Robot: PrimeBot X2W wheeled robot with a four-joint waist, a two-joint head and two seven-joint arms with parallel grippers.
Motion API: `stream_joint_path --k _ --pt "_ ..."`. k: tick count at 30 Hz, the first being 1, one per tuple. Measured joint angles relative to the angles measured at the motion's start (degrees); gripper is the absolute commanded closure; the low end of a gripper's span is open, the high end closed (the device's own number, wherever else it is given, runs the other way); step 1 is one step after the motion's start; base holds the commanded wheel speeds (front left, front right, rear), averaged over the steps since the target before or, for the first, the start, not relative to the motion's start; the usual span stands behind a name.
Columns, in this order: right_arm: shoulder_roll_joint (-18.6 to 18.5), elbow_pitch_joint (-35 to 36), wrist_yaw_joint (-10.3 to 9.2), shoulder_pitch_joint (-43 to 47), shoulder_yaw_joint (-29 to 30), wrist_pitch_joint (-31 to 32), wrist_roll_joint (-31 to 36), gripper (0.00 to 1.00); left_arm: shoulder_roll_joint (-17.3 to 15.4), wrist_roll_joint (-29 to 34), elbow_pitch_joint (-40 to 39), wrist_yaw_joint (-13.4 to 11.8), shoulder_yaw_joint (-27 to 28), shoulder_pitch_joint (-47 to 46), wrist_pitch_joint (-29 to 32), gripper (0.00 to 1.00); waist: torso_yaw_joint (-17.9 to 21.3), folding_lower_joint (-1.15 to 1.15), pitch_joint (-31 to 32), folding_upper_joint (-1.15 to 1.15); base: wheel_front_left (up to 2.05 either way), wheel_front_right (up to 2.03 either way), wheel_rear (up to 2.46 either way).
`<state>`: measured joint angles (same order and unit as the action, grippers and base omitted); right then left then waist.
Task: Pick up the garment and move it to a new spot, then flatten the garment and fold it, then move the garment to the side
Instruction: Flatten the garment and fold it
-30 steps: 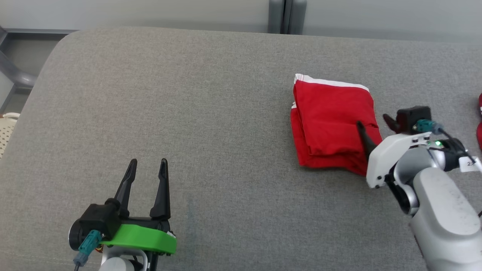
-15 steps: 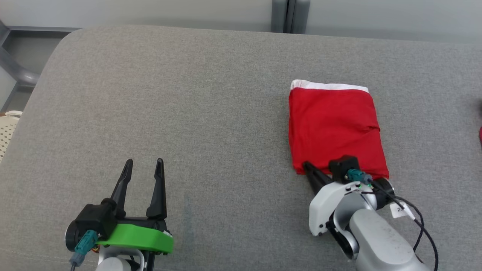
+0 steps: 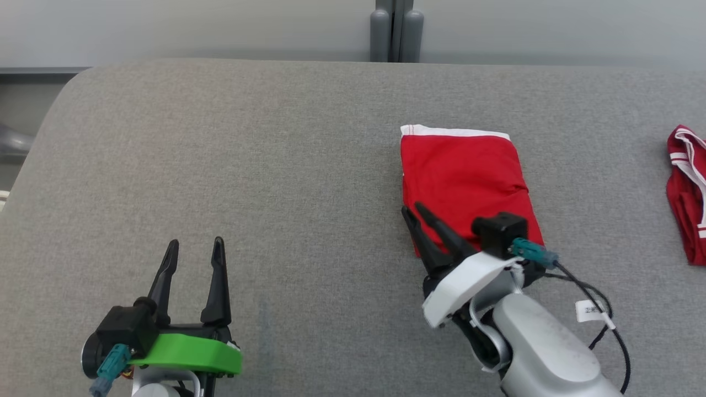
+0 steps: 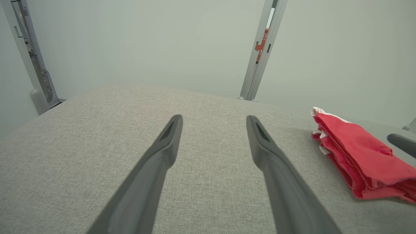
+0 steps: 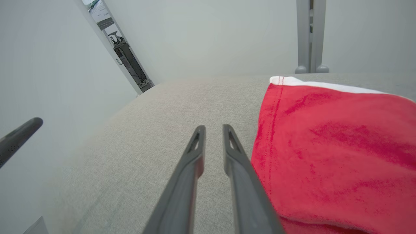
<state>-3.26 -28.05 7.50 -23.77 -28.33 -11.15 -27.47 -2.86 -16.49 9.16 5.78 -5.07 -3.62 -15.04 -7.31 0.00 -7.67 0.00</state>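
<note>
The garment (image 3: pixel 463 176) is a red cloth with a white band at its far edge, lying folded in a neat rectangle on the grey padded table (image 3: pixel 276 165). It also appears as the red garment (image 4: pixel 357 152) and, close up, the garment (image 5: pixel 334 146). My right gripper (image 3: pixel 415 210) sits at the garment's near left corner, its fingers over the cloth's left edge. In the right wrist view the right gripper (image 5: pixel 214 128) is open by a narrow gap, with nothing between its fingers and the cloth just to their right. My left gripper (image 3: pixel 193 248) rests wide open and empty at the lower left, also seen as the left gripper (image 4: pixel 214 120).
A second red and white garment (image 3: pixel 686 193) lies at the table's right edge. Grey posts (image 3: pixel 394 33) stand behind the far edge against a pale wall. The table's left corner (image 3: pixel 60 99) is rounded. Bare grey surface stretches between the two grippers.
My right arm swung from the garment's right side to its near left corner, and its fingers came close together. The garment lies flatter. The head camera shifted. The left gripper stayed put.
</note>
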Motion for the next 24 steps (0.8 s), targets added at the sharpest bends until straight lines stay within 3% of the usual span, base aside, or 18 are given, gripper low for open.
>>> stream_joint_path --k 5,13,18,24 --pt "-3.08 6.86 0.0 3.37 7.46 -0.46 1.05 0.0 0.0 0.15 -0.92 -0.26 1.59 0.91 0.01 0.0 2.03 0.0 1.52 0.0 0.0 0.0 0.0" --pt "-3.76 14.43 -0.01 9.69 23.03 4.05 11.92 0.0 0.01 0.47 -1.45 -0.49 3.91 2.04 0.0 0.0 5.52 0.0 3.76 0.0 0.0 0.0 0.0" --pt "-3.66 17.23 0.0 11.63 26.69 6.36 15.7 0.0 0.01 0.48 -1.36 -0.42 4.54 2.24 0.0 0.0 7.04 0.0 4.98 0.0 0.0 0.0 0.0" --pt "-4.82 15.71 0.0 13.72 27.52 7.13 16.58 0.0 0.01 1.08 -0.29 -0.16 4.59 3.1 0.0 0.0 8.26 0.0 6.82 0.0 0.0 0.0 0.0"
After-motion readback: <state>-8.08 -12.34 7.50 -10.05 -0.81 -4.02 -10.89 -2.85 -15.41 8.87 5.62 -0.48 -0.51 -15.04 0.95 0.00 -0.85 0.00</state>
